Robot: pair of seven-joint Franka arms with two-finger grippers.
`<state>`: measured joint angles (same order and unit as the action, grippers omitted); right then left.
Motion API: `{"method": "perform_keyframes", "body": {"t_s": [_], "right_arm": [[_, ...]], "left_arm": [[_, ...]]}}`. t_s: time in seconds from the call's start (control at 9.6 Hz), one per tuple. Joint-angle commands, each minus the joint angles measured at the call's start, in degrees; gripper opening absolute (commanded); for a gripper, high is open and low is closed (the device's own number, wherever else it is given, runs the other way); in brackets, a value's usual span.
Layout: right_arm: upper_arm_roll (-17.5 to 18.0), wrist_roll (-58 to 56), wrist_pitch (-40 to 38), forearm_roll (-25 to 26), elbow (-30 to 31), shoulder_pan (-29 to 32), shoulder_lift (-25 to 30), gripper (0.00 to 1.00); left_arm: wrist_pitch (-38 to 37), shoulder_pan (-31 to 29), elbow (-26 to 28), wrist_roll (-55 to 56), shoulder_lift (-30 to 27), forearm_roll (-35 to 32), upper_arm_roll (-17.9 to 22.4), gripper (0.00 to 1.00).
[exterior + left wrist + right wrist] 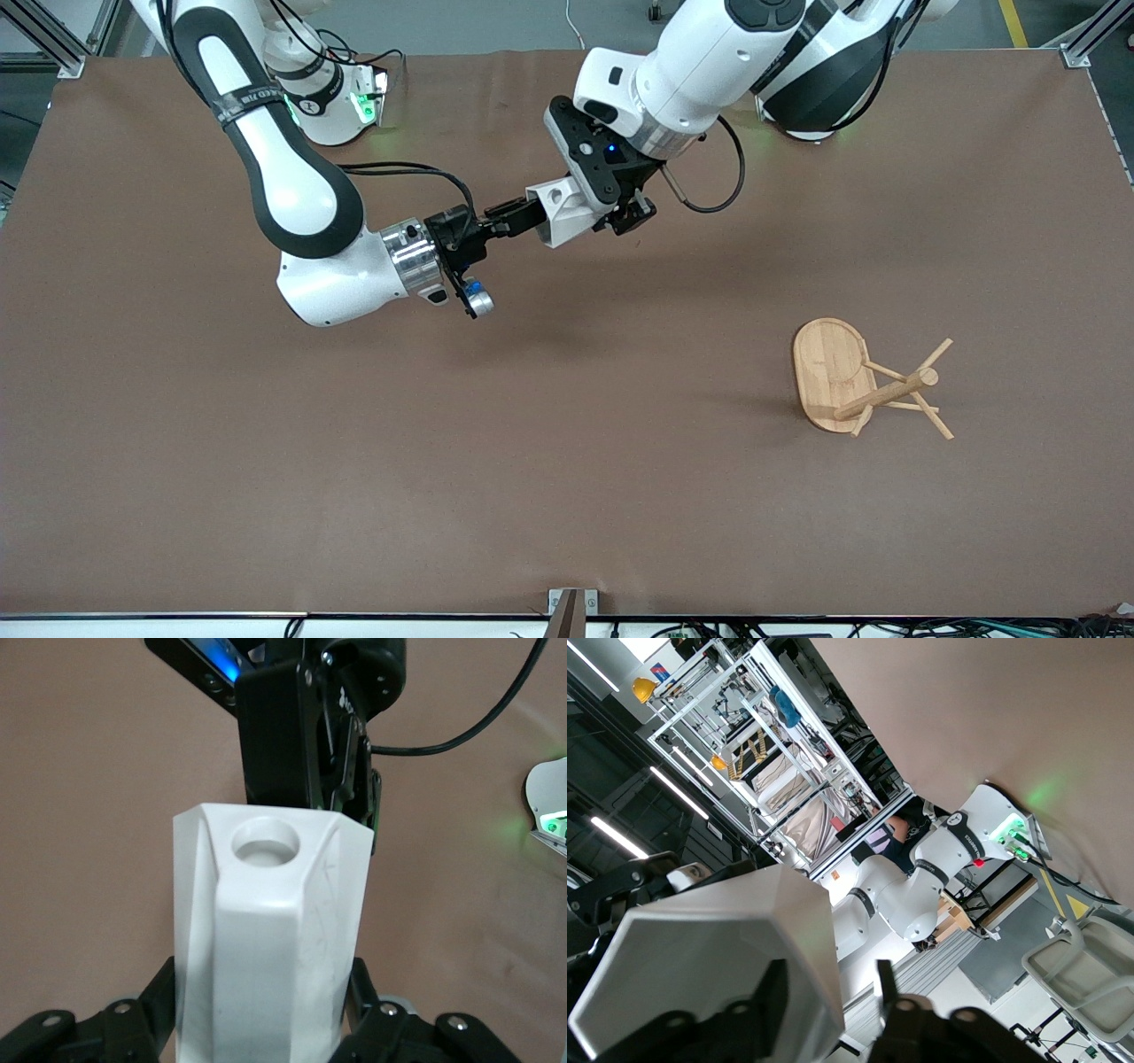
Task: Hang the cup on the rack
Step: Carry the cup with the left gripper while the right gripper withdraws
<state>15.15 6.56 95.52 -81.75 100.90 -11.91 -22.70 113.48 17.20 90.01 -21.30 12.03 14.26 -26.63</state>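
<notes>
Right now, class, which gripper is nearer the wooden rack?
Left. The left gripper holds one end of the cup above the table, closer to the rack; the right gripper grips the other end, farther away.

Matt white cup, pale wood rack

The cup [560, 206] is being shown as smooth matt white; the rack [850, 381] as light bamboo.

a brown table [567, 461] with a smooth matte top carries the scene. the only thing standing on it is the rack [864, 381], a light bamboo mug tree toward the left arm's end of the table. it is standing upright, its oval base flat on the table and its post pointing up, with thin pegs branching outward.
</notes>
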Motion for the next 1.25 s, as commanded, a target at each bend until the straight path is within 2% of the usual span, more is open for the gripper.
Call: {"method": "perform_keyframes", "body": {"t_s": [0.0, 0.1, 0.21, 0.42, 0.62, 0.73, 0.83, 0.94, 1.04, 1.15], "right_arm": [[0.23, 1.61, -0.59, 5.85, 0.27, 3.90, 1.07, 1.00], [-0.12, 3.70, -0.59, 11.20, -0.17, 6.00, 1.16, 1.00], [-2.47, 9.12, -0.85, 17.44, -2.26, 6.90, 1.25, 1.00], [-8.44, 14.44, -2.08, 36.21, -7.79, 6.99, 1.25, 1.00], [-11.97, 14.36, -1.75, 55.19, -9.66, 6.91, 1.42, 1.00], [-14.07, 14.01, 0.09, 62.69, -10.89, 7.51, 2.04, 1.00], [-16.01, 13.83, 0.37, 67.55, -13.25, 7.95, 2.22, 1.00], [-16.29, 13.75, 0.55, 77.52, -15.71, 7.79, 3.26, 1.00], [-16.12, 14.18, 0.98, 84.84, -16.95, 8.04, 4.14, 1.00], [-15.85, 13.31, 0.55, 85.35, -17.05, 10.57, 6.33, 1.00]], "left_arm": [[0.51, -0.15, 0.43, -1.11, 1.41, -1.86, -0.09, 0.00], [0.51, -0.15, 0.43, -1.11, 1.50, -2.73, -0.09, 0.00], [0.60, -0.23, 0.34, -1.11, 2.02, -2.74, 0.00, 0.00], [0.60, -0.32, 0.34, 0.64, 3.16, -2.48, 0.61, 0.00], [0.60, -1.99, 0.34, 7.29, 4.31, -2.74, 1.05, 0.00], [0.60, -2.51, 0.34, 13.15, 4.31, -4.31, 1.92, 0.00], [0.60, -2.87, 0.34, 19.13, 4.31, -6.76, 2.28, 0.00], [0.60, -4.44, 0.34, 22.76, 4.75, -7.66, 2.28, 0.00], [0.60, -6.89, 0.25, 23.31, 4.84, -7.66, 2.28, 0.00], [0.60, -9.26, 0.25, 23.93, 4.75, -7.75, 2.28, 0.00]]}}
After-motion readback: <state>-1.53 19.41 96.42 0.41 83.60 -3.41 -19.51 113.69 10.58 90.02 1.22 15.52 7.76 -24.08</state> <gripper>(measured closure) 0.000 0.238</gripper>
